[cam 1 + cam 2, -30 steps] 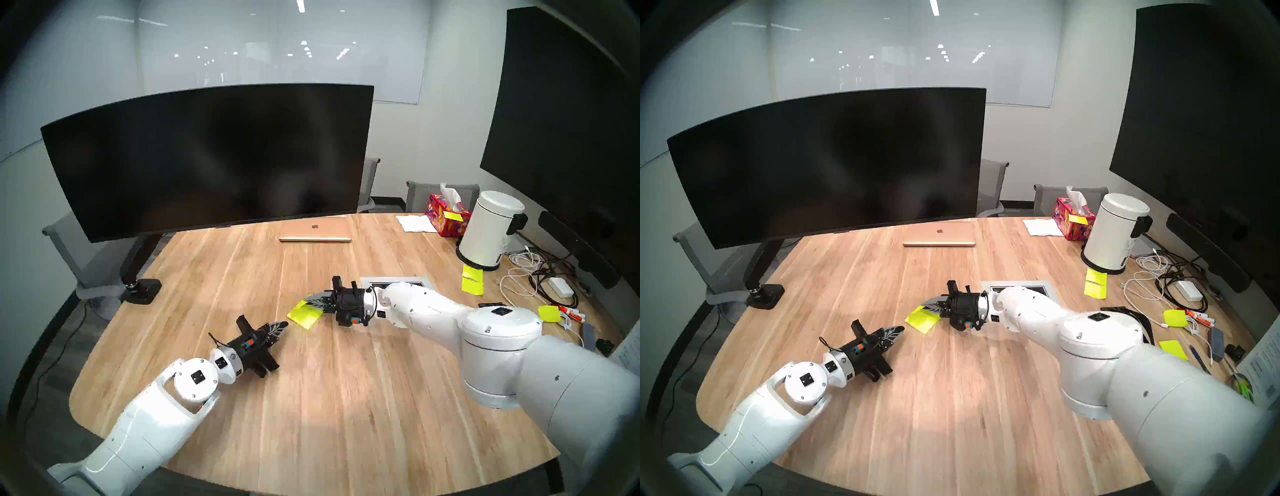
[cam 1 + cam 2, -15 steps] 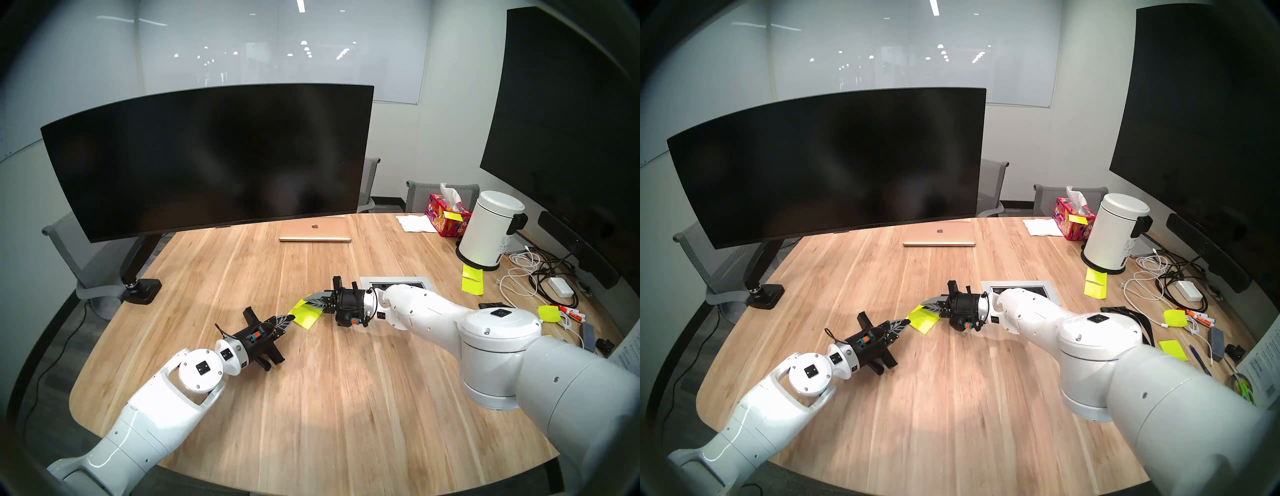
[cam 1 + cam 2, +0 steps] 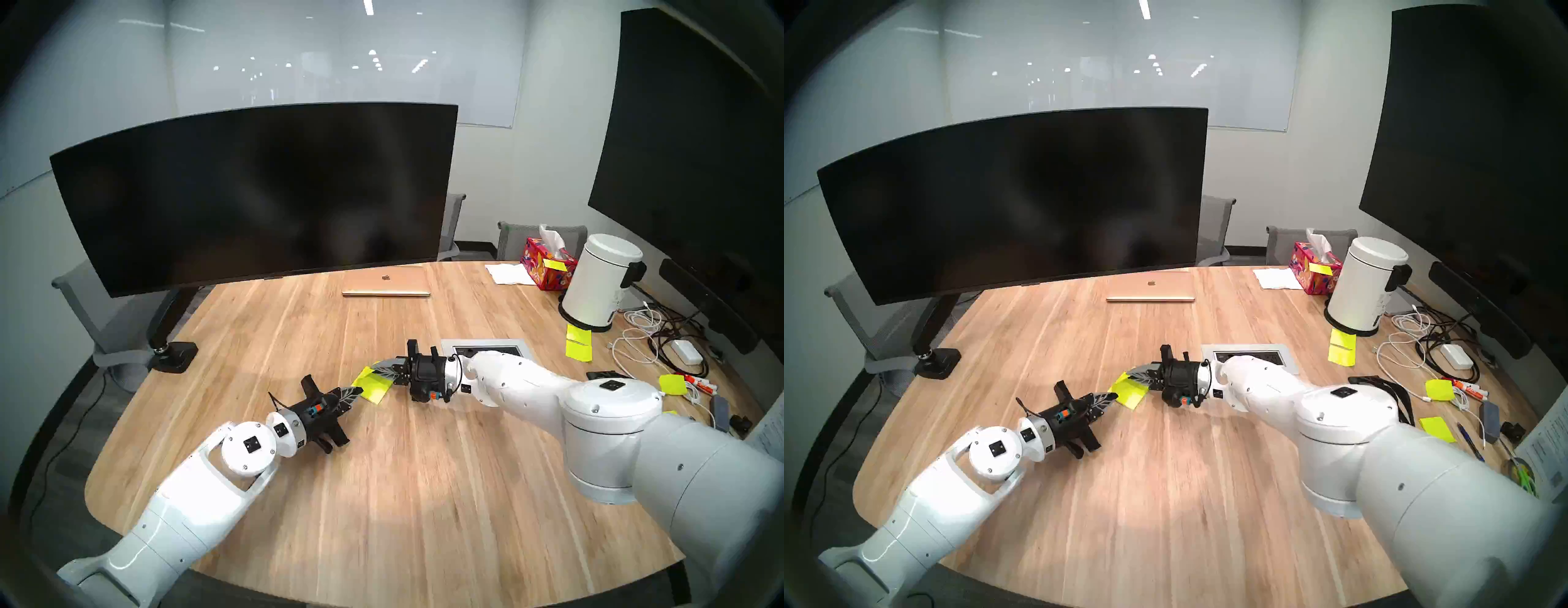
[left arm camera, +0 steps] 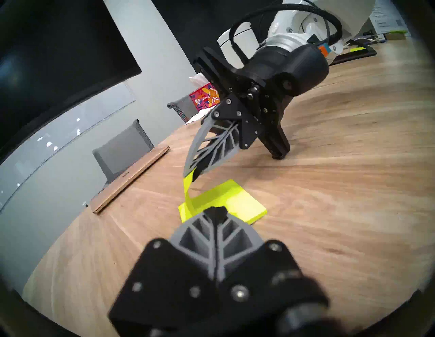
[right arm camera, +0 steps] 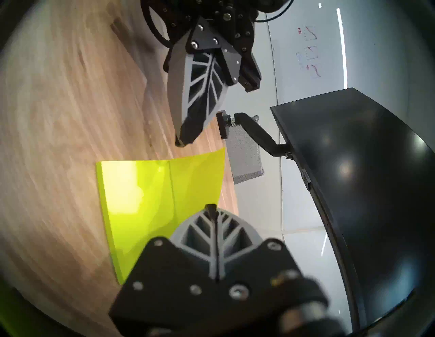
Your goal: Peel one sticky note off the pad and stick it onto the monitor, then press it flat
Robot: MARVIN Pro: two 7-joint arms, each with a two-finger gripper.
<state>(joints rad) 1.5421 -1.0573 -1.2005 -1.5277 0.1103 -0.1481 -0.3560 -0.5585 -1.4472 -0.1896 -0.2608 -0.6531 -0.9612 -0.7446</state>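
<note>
1. The right gripper (image 4: 189,174) is seen with its jaws clamped on the free edge of the sticky note (image 4: 187,195), which is curled upward while its far edge is still joined to the pad (image 4: 231,200).
2. The left gripper (image 4: 215,210) is held with jaws together, its tip at the pad's nearest corner; whether the pad is actually touched cannot be told.
3. The pad lies near the middle of the desk (image 3: 424,488), well apart from the monitor (image 3: 254,191) along the far left edge.
4. A tear or crease is judged possible if the sheet is pulled too steeply, since thin paper is pinched by stiff ribbed fingers.
5. The whole pad could be dragged or lifted across the smooth wood grain if it is not pinned firmly.
6. The pad is a neon yellow-green square block of matte sheets; the monitor face is glossy, black and curved, so adhesion is expected to be good only if the glue strip is kept clean.
</note>
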